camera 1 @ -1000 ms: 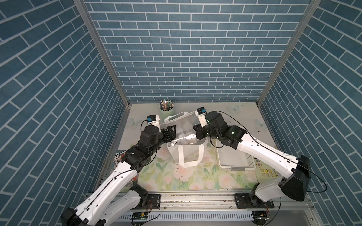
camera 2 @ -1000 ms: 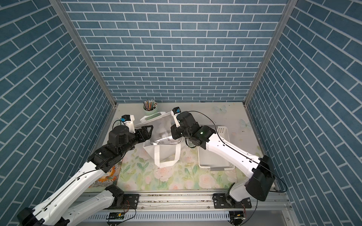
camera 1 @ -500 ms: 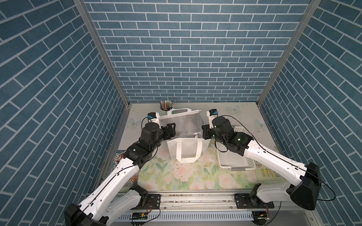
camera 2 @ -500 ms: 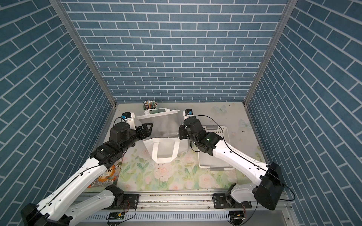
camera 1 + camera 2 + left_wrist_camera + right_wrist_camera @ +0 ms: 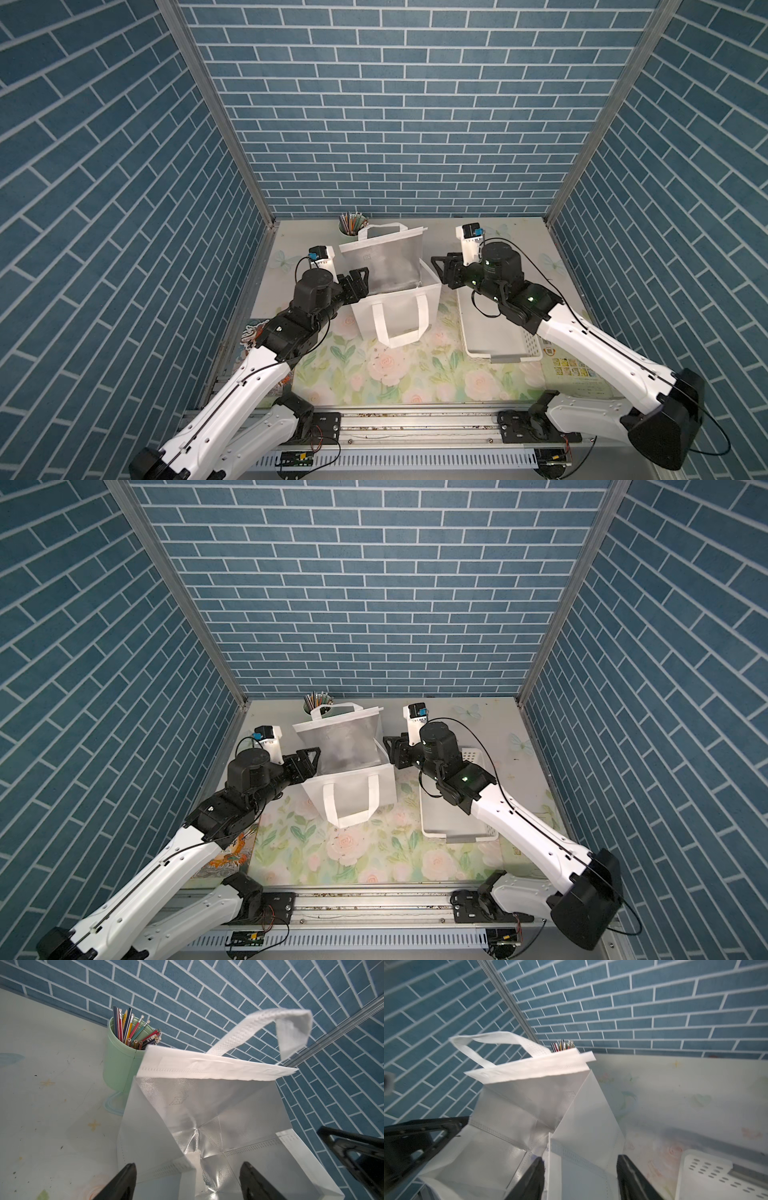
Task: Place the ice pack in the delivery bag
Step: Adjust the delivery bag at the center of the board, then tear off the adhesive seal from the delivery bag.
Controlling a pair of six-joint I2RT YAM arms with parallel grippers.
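Two jaws-apart tools, left tool (image 5: pixel 360 279), right tool (image 5: pixel 441 272) — astride boxy, foil-lined fabric delivery bag (image 5: pixel 365 316)

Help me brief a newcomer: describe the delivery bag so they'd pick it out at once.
Start at the flowered table and go toward its far edge. The delivery bag stands open there, before a green pencil cup and beside a white basket. Only it is soft, silver-lined inside, with loop handles.

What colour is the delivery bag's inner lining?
Shiny silver; the delivery bag shows it best in the left wrist view.
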